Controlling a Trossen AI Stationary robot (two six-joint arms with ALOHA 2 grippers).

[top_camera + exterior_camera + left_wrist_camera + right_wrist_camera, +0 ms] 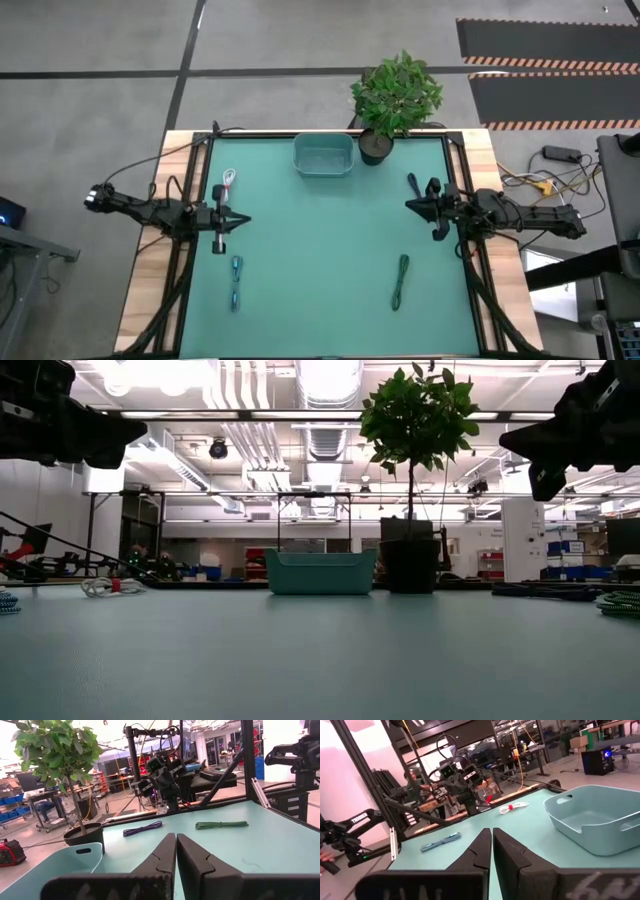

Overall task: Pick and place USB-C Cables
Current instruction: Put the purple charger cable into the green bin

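Teal worktop (pixel 320 250) carries four cables: white-and-red bundled cable (pixel 230 180) far left, blue bundled cable (pixel 236 281) near left, green bundled cable (pixel 400 280) near right, dark purple bundled cable far right. Pale teal plastic bin (pixel 323 154) and potted green plant (pixel 395 95) stand at the far edge. Left gripper (pixel 222 221) and right gripper (pixel 432 207) hover with fingers pressed together, holding nothing.

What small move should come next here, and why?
Probably the right end effector should open and drop toward the dark purple cable, the nearest one. All four cables, including blue and green, lie on the mat, the bin holds none, and both end effectors, the left too, are shut and empty above the table.
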